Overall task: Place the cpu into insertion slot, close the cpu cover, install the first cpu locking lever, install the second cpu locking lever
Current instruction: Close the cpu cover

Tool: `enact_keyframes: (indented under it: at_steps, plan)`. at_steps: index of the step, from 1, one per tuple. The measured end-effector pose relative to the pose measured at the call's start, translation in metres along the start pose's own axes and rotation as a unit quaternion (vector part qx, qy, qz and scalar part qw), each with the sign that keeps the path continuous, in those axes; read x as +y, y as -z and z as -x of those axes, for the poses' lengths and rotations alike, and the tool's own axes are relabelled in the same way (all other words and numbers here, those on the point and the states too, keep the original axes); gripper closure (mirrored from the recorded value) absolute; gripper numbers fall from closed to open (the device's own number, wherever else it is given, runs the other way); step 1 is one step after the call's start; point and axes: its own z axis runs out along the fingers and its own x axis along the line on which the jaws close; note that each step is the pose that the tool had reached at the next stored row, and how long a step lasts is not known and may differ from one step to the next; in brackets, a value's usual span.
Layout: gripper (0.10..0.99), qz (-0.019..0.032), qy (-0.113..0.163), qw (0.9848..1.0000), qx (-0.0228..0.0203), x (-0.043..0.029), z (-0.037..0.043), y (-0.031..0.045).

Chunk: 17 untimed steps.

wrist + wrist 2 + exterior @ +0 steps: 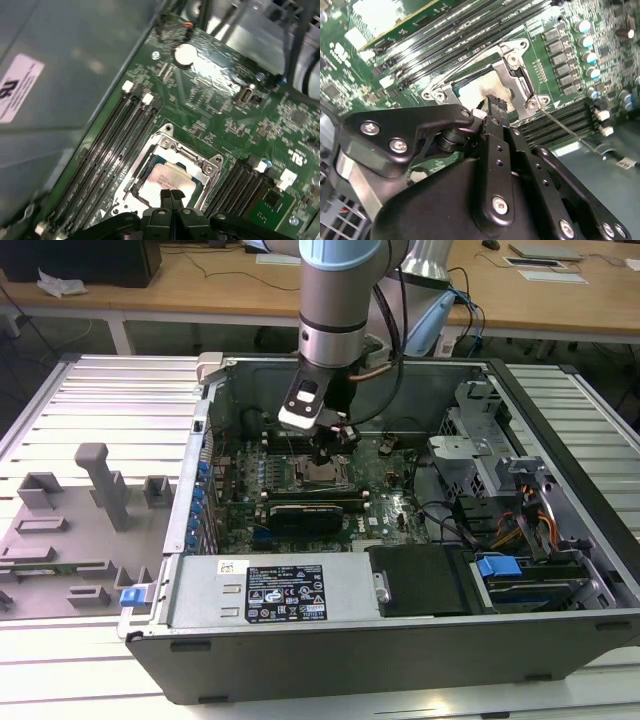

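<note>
The slot (141,173) is a small square socket with a dark frame. It sits on a green board (220,100) peppered with tiny shiny solder dots. The cpu (167,179) is in the slot, a flat square with a pale, dull silver-grey face. The cover (192,156) is a thin, bright metal frame with little screw heads around it. As far as I can see it lies flat on the slot, with the cpu showing through its square window.

Long glossy black memory sockets (117,137) run in ribbed rows along two opposite sides of the slot. A thin steel wire lever (565,129) sticks out from one corner of the slot and slants across one of those rows. A bit further from the slot there's a round silver coin battery (184,54).

The gripper (171,196) is matte black with silver bolt heads on its links. Its two narrow fingers are pressed tight together, with just a hairline seam between them. The tips sit right over the edge of the slot, at the rim of the cover's window. Can't tell if they actually touch the metal.

In the exterior view the arm (335,300), a smooth grey tube, comes straight down over the slot inside the dark grey metal case (400,665).
</note>
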Motion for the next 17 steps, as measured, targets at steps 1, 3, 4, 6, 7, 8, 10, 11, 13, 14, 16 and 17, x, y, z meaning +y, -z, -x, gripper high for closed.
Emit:
enact_keyframes:
  at_steps: [1, 3, 4, 6, 7, 8, 10, 11, 13, 14, 16, 17]
  plan:
    - [0.98, -0.0001, 0.009, 1.0, 0.0001, 0.0, 0.0, 0.0]
    - [0.98, -0.0002, 0.028, 0.9996, 0.0003, 0.0, 0.0, -0.0001]
    - [0.98, -0.0003, 0.039, 0.9992, 0.0004, 0.0, 0.0, -0.0002]
    - [0.98, -0.0005, 0.078, 0.9969, 0.0008, 0.0, 0.0, -0.0004]
    - [0.98, -0.0007, 0.094, 0.9956, 0.001, 0.0, 0.0, -0.0005]
    - [0.98, -0.0008, 0.107, 0.9943, 0.0011, 0.0, 0.0, -0.0005]
    - [0.98, -0.001, 0.131, 0.9914, 0.0013, 0.0, 0.0, -0.0006]
    - [0.98, -0.001, 0.14, 0.9902, 0.0014, 0.0, 0.0, -0.0007]
    - [0.98, -0.0012, 0.171, 0.9852, 0.0017, 0.0, 0.0, -0.0009]
    - [0.98, -0.0014, 0.193, 0.9812, 0.0019, 0.0, 0.0, -0.001]
    - [0.98, -0.0016, 0.224, 0.9745, 0.0023, 0.0, 0.0, -0.0012]
    - [0.98, -0.0017, 0.234, 0.9723, 0.0024, 0.0, 0.0, -0.0012]
